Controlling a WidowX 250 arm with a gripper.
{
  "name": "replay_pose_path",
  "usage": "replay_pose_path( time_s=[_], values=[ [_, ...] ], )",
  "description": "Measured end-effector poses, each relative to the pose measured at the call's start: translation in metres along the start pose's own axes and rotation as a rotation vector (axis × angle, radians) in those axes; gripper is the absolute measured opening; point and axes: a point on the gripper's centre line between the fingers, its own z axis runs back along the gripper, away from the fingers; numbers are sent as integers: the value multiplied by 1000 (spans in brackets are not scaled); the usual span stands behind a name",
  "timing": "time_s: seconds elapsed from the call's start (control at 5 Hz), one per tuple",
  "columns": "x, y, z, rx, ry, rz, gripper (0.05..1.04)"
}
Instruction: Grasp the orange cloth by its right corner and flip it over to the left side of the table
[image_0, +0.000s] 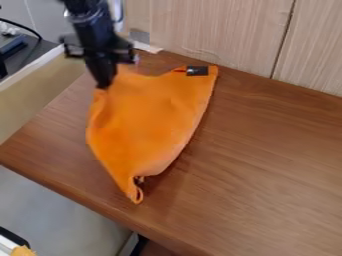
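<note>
apparently, pincer (102, 86) closed on orange cloth (150, 117) at its upper-left edge

Orange cloth (150, 117) | black tag, corner loop | partly raised, draped | on brown wooden table (267, 165)

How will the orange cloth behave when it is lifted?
The orange cloth is probably floppy, since its edges curve and its surface shows soft folds near the gripper. It is likely light, being thin fabric. It seems unlikely to roll, as it lies spread over the wooden table.
</note>
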Motion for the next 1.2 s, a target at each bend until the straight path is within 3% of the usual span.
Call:
replay_pose_path(
  time_s=[0.6, 0.8, 1.2],
  values=[
    [-28, 49, -54, 16, 53, 83, 92],
    [-31, 56, -53, 13, 75, 101, 256],
    [-31, 52, -43, 18, 102, 94, 829]
  ],
)
